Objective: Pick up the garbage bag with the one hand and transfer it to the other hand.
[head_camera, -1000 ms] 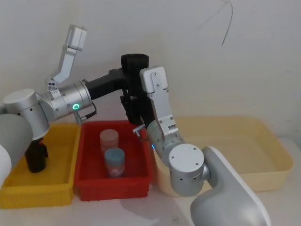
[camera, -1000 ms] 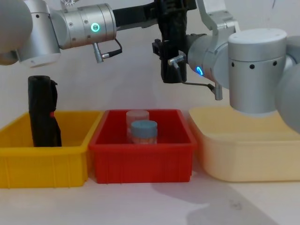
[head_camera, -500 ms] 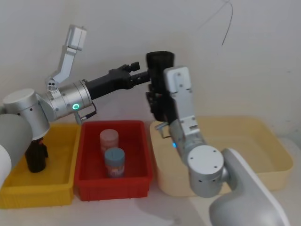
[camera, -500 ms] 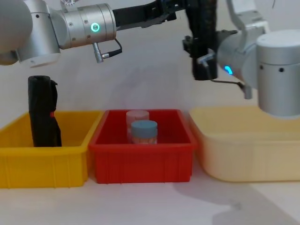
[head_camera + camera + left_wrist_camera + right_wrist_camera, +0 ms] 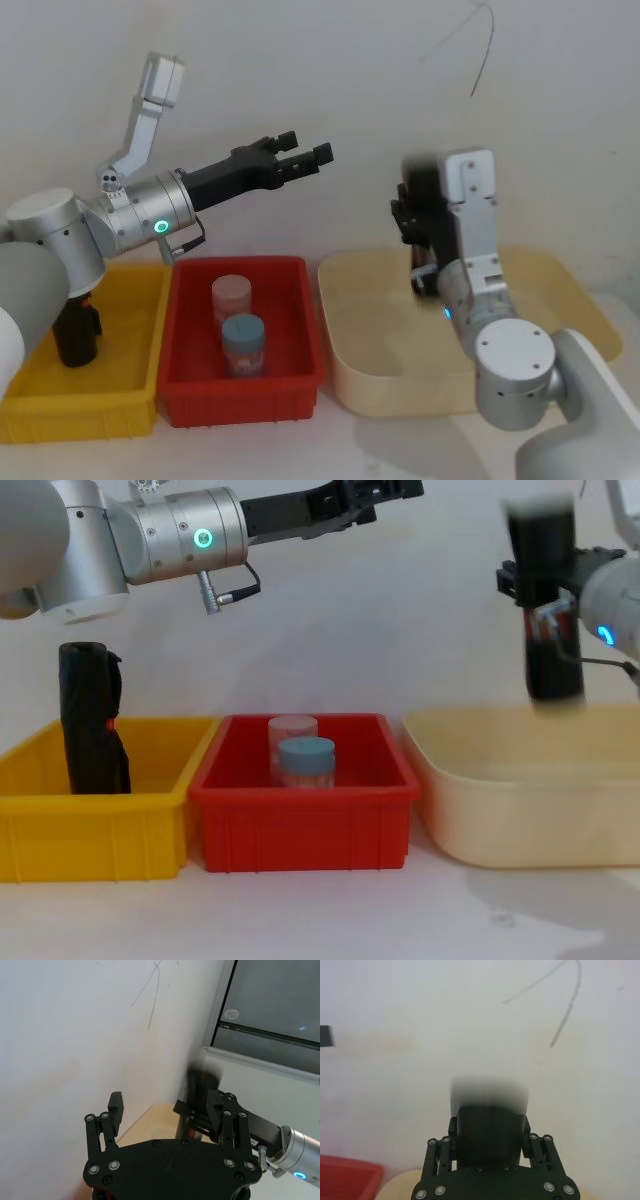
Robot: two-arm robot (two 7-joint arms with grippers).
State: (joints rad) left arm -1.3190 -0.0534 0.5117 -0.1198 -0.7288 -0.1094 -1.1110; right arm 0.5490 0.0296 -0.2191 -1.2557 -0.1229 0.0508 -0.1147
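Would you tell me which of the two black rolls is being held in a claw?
The garbage bag upright in the right claw over the cream tub; the other roll stands in the yellow bin.

Row along the worktop's [image 5: 300, 920] back edge.
Roll [image 5: 92, 720] in left bin [image 5: 100, 830], jars [image 5: 306, 762] in middle bin [image 5: 300, 830], garbage bag [image 5: 550, 600] above right tub [image 5: 520, 820].

Your left arm [image 5: 50, 232] is silver-grey with rounded joints, a green glowing ring [image 5: 204, 538] and a thin black cable on a silver plug [image 5: 208, 592]. Its black forearm [image 5: 225, 178] ends in a black two-finger left gripper [image 5: 306, 148] dotted with silver screws [image 5: 114, 1165]. Your right arm [image 5: 515, 360] matches, with a blue light [image 5: 606, 635].
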